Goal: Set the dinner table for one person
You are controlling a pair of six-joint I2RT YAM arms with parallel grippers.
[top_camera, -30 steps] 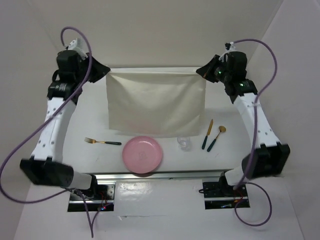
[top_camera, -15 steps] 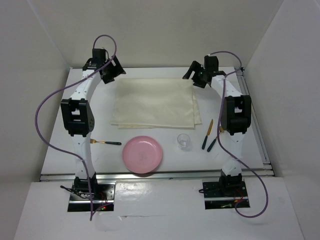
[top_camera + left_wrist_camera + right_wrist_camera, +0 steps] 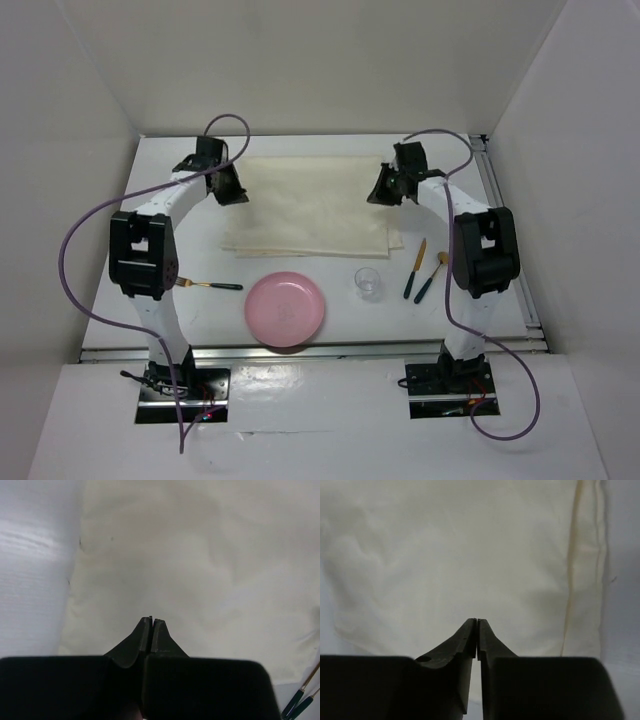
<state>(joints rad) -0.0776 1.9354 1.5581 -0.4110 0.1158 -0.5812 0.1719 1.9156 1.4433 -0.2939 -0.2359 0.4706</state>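
The dinner table (image 3: 340, 325) lies under the cloth mat (image 3: 310, 205) and reaches well beyond it on every side but the far one. The left gripper (image 3: 152, 621) hangs over the mat's left part and the right gripper (image 3: 477, 621) over its right part. Each has its 2 fingers pressed together, with nothing seen between them.

The main risk is the mat itself. Its right and near edges show a second layer peeking out, so it looks doubled unevenly, and a low sweep by either closed tip could drag it into wrinkles. A plate set on a rumpled mat might rock. The glass cup (image 3: 368, 282) stands just off the mat's near-right corner, with the knife (image 3: 415, 270) and spoon (image 3: 433, 275) to the right of that corner, close under the right arm. A careless pull-back there could tip or scatter them. The pink plate (image 3: 286, 308) sits just in front of the mat's near edge.

Neither tip touches the cloth. The fork (image 3: 205, 285), off the mat's near-left corner, has its tines hidden behind the left arm. The clear cup is faint.
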